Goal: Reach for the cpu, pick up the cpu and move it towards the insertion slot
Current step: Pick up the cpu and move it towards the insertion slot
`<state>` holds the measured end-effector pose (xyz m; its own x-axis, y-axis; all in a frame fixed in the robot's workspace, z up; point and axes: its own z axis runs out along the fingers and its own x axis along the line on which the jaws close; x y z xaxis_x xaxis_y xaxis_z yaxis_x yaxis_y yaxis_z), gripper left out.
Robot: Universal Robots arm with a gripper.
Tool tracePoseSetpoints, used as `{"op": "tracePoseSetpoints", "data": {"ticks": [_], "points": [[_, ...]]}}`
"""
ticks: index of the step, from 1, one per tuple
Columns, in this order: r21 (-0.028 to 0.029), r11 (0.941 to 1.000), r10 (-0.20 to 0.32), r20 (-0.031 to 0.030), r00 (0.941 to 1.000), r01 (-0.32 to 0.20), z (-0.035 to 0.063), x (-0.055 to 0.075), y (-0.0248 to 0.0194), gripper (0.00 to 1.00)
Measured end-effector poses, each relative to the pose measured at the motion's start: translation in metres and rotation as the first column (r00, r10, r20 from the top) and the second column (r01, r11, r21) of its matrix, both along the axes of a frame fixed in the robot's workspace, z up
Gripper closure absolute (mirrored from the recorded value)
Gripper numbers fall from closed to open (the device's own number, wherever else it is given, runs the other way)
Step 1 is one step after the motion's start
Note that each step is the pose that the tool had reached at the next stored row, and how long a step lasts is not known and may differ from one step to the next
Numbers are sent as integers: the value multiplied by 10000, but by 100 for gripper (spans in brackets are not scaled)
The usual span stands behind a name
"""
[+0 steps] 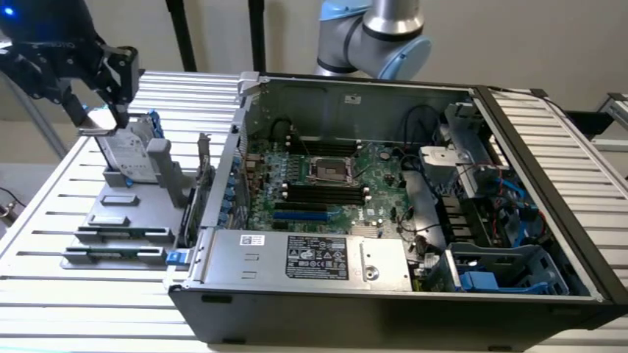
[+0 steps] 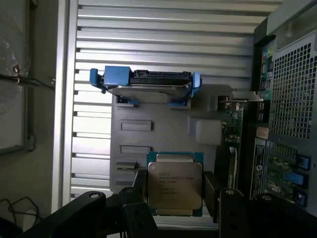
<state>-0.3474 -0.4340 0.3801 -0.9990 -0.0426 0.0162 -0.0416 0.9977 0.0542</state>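
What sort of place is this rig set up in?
Probably a lab bench for computer assembly: an open PC case with its motherboard exposed sits on a slatted metal table, beside a parts fixture holding a hard drive.

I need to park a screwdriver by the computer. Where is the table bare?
Bare slats in the exterior view's lower left, between the grey tray and the table edge. Crowded: the tray carries a hard drive, and the computer case is packed.
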Motion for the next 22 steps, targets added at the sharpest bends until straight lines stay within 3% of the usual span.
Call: {"op": "tracePoseSetpoints", "data": {"ticks": [8, 22], "points": [[6, 10000, 2, -43, 10000, -2, 166, 367, -10, 45], [6, 10000, 16, -115, 9999, -16, 234, 1003, -15, 45]]}}
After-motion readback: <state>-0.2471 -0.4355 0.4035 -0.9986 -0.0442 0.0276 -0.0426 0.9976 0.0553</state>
